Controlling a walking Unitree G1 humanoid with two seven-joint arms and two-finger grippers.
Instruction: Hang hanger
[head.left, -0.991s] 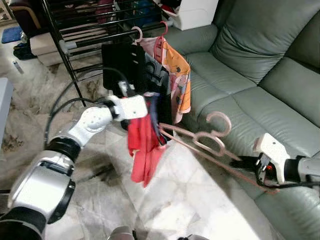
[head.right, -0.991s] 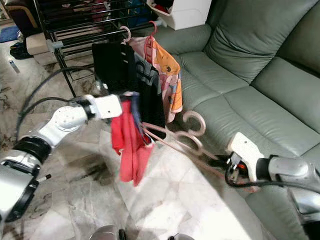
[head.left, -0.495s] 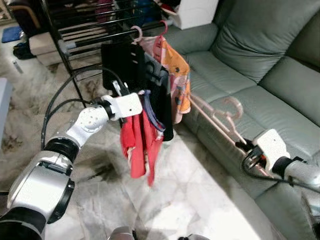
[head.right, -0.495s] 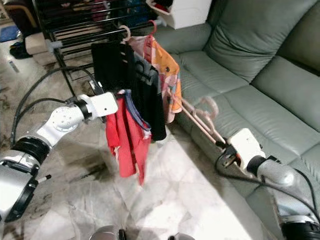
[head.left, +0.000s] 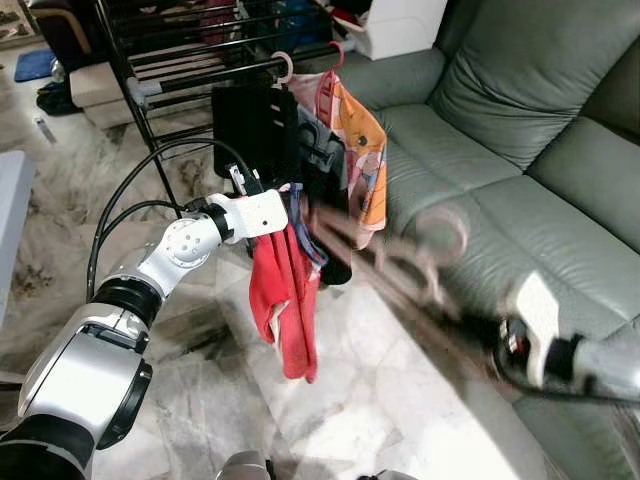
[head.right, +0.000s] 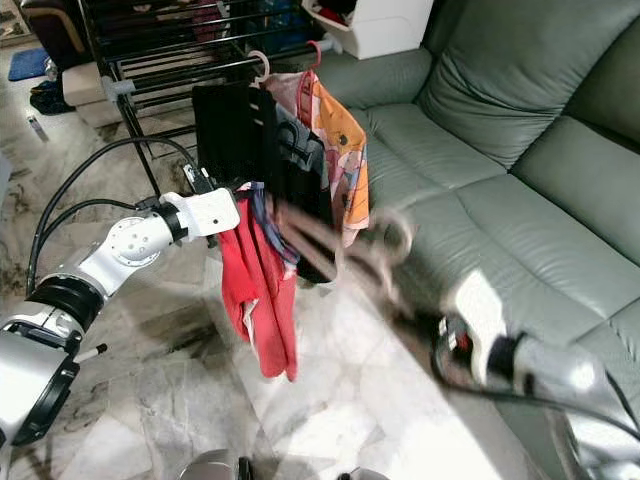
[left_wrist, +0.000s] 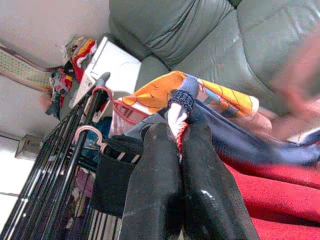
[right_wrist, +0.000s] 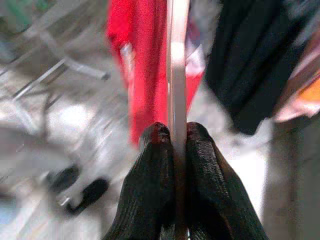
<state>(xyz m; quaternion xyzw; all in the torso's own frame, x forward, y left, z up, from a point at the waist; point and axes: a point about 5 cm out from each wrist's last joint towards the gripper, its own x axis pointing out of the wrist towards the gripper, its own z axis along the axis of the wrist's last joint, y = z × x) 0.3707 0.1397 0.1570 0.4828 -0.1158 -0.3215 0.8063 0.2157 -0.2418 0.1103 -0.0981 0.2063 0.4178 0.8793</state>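
Dressing step: right hand (right_wrist: 172, 145) pinches the pink hanger (right_wrist: 177, 75), blurred at four o'clock of the red garment (head.left: 285, 300), whose collar the left hand (left_wrist: 180, 145) grips. Next, thread it inside.

Premises: a lived-in home, living-room area. A large grey-green leather sofa (head.left: 520, 130) with plump back cushions occupies one side. The floor (head.left: 400, 400) is polished marble-pattern tile. A black metal drying rack (head.left: 190, 60) stands indoors beside the sofa, with household clothes (head.right: 300, 140) hung on hangers from its rail, among them a black garment and an orange printed one. A white storage box (head.right: 385, 25) sits behind the sofa arm with bright fabric on top. A blue mat (head.left: 35, 62) and low furniture lie beyond the rack.
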